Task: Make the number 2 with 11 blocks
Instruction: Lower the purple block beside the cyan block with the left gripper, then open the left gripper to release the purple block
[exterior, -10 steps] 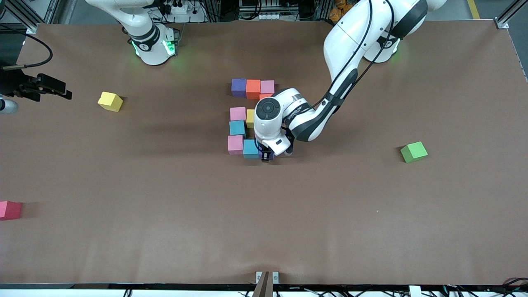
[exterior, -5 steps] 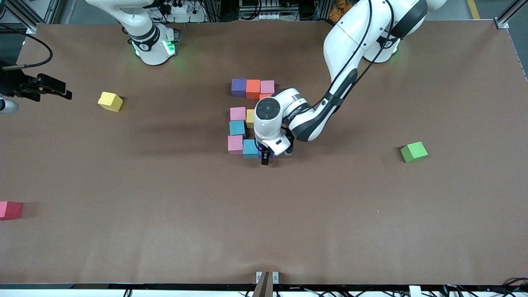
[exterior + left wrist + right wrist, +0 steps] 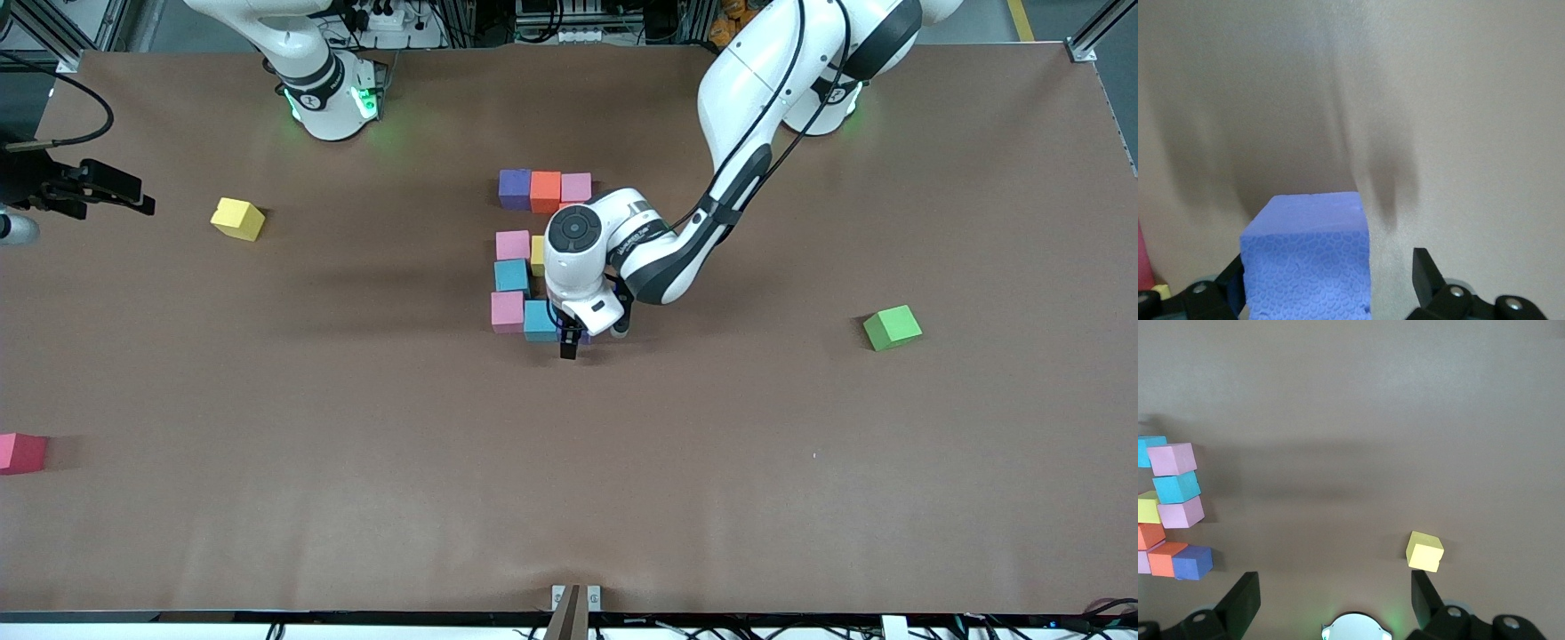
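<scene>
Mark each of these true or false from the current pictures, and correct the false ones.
1. The left gripper is open over a purple block. True.
2. The green cube sits inside the cluster of blocks. False: it lies alone toward the left arm's end of the table.
3. A lone yellow block lies toward the right arm's end. True.
4. The right gripper holds a pink block. False: it is open and holds nothing.
5. The purple block, orange block and pink block form a row. True.

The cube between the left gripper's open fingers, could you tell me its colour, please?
Purple: the small matte purple cube shows best in the left wrist view.
</scene>
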### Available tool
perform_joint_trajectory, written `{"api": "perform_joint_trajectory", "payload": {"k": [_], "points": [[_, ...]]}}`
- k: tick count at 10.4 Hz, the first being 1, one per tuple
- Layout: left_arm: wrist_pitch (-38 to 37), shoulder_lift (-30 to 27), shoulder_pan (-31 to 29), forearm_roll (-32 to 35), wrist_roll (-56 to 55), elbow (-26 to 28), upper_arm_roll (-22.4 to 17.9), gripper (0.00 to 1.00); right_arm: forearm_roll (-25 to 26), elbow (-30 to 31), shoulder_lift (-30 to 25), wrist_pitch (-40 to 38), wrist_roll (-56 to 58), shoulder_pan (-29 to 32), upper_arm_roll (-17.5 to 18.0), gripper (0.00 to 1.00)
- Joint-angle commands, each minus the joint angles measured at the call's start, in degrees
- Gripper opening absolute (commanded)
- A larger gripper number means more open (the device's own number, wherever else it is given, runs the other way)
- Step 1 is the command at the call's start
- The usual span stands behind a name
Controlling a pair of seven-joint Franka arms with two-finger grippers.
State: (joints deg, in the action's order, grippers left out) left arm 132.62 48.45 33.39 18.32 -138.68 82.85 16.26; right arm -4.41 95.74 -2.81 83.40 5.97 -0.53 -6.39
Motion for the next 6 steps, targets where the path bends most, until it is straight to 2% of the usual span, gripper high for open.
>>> {"api": "perform_joint_trajectory", "payload": {"k": [1, 4, 6], "points": [[-3.32, -2.39, 0.36, 1.02, 0.17, 0.38, -0.09, 1.0, 0.71, 0.59, -1.23, 0.71, 0.71, 0.53, 0.51, 1.0], [-7.62, -5.28, -0.26, 0.84, 0.43, 0.56, 0.44, 1.0, 3.78, -0.64, -2.19, 1.33, 0.8, 0.53, 0.77, 1.0], [-11.58, -8.71, -0.43, -0.12, 3.58, 0.65, 0.52, 1.0, 5.28, -0.73, -3.16, 2.3, 0.01, 0.44, 2.87, 1.0]]}}
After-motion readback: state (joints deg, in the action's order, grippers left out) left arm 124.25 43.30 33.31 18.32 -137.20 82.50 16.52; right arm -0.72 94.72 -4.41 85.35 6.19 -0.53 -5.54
